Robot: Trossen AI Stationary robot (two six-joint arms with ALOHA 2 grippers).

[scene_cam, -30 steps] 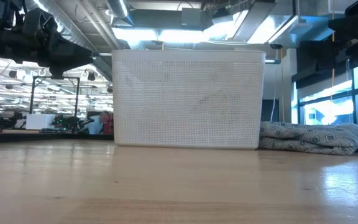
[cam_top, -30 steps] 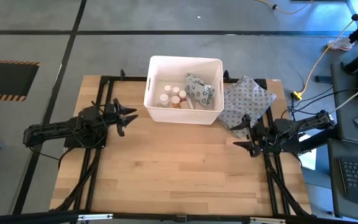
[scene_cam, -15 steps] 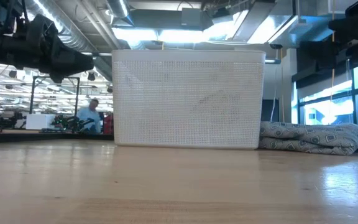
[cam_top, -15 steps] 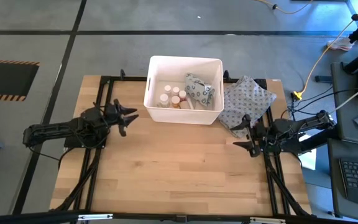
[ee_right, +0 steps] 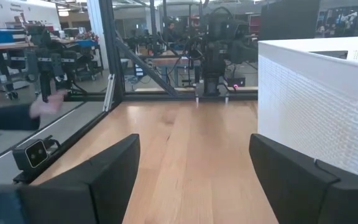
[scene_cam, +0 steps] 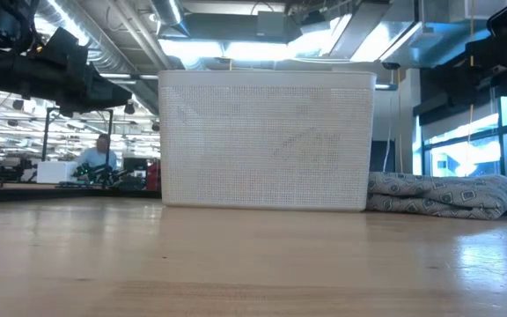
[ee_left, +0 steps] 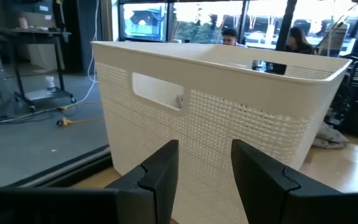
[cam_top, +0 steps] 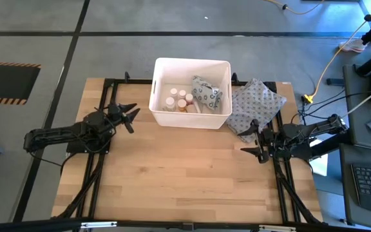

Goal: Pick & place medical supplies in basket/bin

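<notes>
With fingers apart and empty, the left end effector (cam_top: 129, 116) sits just left of the bin (cam_top: 161, 115) and could nudge it if swung right.

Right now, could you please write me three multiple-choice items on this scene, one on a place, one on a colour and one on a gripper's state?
1. Where does the grey patterned pouch lie?
A. inside the tub
B. on the table beside the tub, on the right arm's side
C. at the table's near edge

2. What colour is the tub?
A. white
B. blue
C. black

3. How does the right gripper stand?
A. shut on a bottle
B. shut on the pouch
C. open and empty

Answers:
1 B: the high view shows the pouch against the tub's wall on that side.
2 A: its walls and rim show white in every view.
3 C: the right wrist view shows its fingers wide apart with only bare table between them.
</notes>
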